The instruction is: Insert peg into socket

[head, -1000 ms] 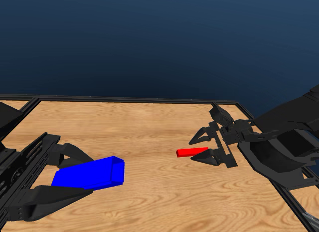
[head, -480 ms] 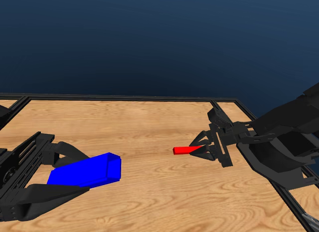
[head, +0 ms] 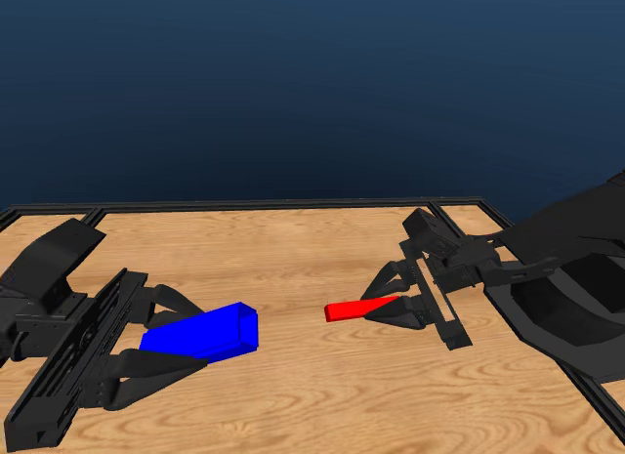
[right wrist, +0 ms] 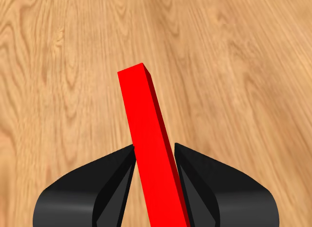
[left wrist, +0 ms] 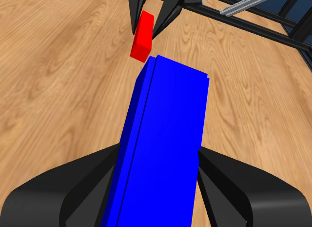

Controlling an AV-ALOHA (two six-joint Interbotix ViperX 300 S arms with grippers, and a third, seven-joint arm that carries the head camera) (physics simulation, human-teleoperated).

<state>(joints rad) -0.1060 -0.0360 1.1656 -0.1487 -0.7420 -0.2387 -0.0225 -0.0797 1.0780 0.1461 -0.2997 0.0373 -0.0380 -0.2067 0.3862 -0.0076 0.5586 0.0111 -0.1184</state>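
The red peg [head: 359,309] is pinched between the right gripper's [head: 398,305] fingers above the tabletop [head: 293,249], its free end toward the blue socket [head: 203,333], which sits apart from it, clamped between the left gripper's [head: 166,339] fingers.

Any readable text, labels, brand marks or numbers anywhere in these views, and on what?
None: the blue socket, the red peg, both tools (left, right) and the wooden table show plain surfaces with no lettering, numbers or signs.
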